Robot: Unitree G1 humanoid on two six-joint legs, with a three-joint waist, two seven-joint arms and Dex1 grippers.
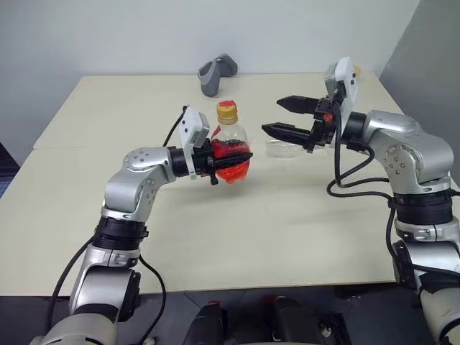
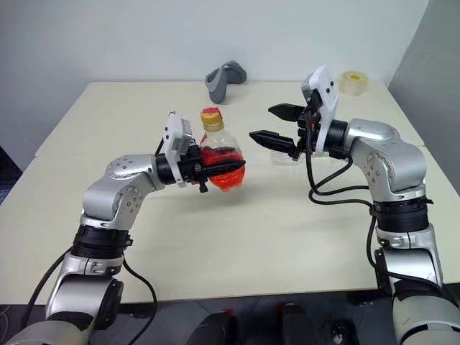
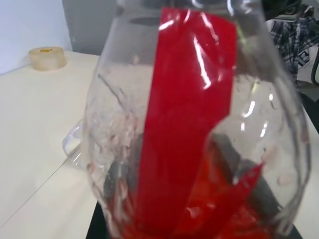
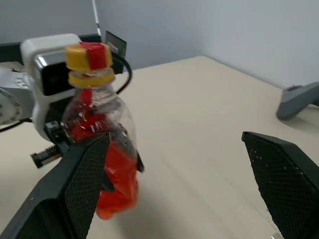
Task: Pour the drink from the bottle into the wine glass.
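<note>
While the bottle (image 1: pixel 230 147) is kept upright above the table (image 1: pixel 287 223), clamped low by the left gripper (image 1: pixel 231 156), its yellow cap (image 1: pixel 227 110) is faced by the wide-open right gripper (image 1: pixel 282 117), level alongside.

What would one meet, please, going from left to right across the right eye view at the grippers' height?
Left gripper clamped on the small clear plastic bottle of red-orange drink → open right gripper → roll of tape.
</note>
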